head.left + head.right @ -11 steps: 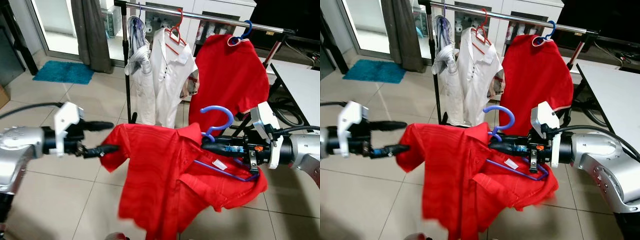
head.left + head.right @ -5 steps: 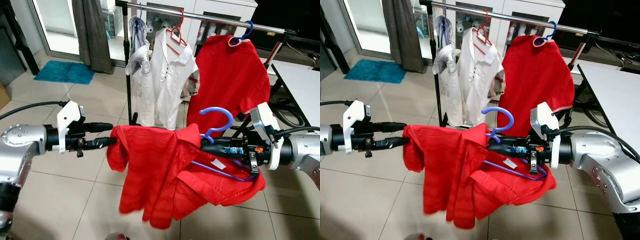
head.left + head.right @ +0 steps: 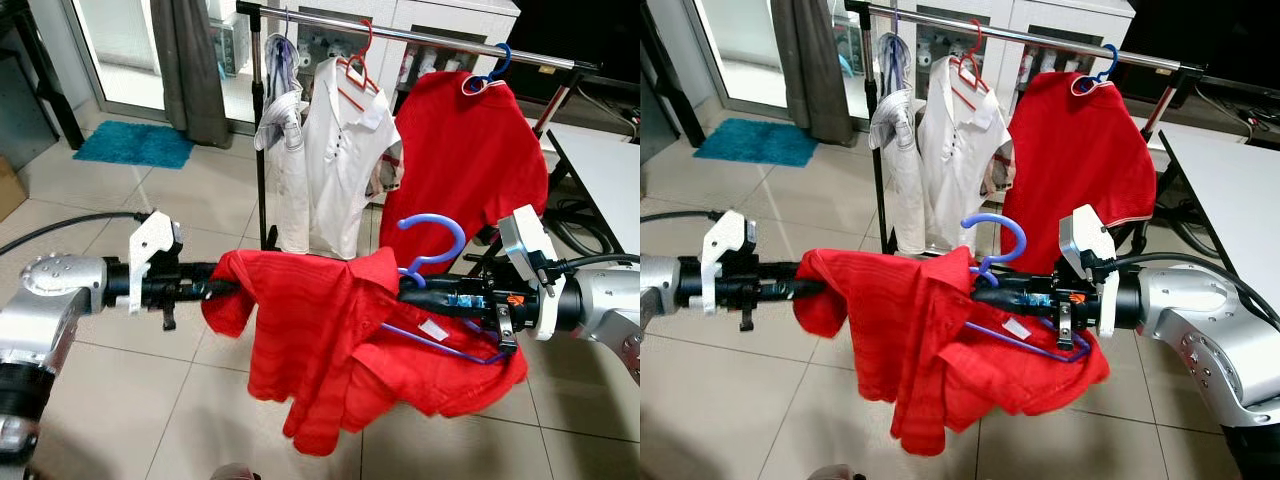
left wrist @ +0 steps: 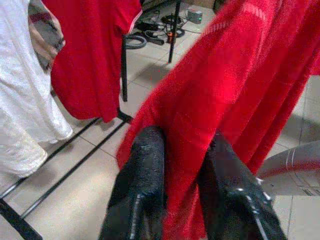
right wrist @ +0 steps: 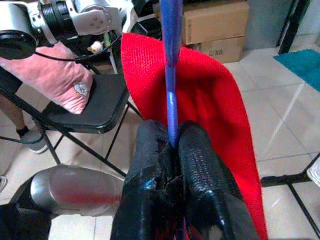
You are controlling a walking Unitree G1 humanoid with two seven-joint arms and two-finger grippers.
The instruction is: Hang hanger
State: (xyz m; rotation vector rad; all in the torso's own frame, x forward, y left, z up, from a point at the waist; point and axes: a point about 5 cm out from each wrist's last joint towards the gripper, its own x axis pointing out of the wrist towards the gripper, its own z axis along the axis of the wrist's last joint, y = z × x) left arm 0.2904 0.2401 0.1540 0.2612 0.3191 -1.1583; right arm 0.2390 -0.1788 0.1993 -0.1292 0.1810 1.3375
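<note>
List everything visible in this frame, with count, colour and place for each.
Red shirt: 1, red, between both arms, on the blue hanger.
Blue hanger: 1, blue, in the right tool.
Clothes rack: 1, metal, behind.
Hung garments: red shirt on rack, white shirt, pale garment.
Rug: 1, teal, far left floor.
Table: 1, white, right.
Left tool: partly open around the shirt's sleeve.
Right tool: shut on the hanger.

The right gripper [image 3: 985,281] is closed on a blue hanger [image 3: 1002,262] inside a red shirt [image 3: 940,340]. The left gripper [image 3: 812,290] is partly open around the shirt's sleeve. Behind them, a white shirt [image 3: 955,160] and another red shirt [image 3: 1080,170] hang on a rail [image 3: 1040,40].
</note>
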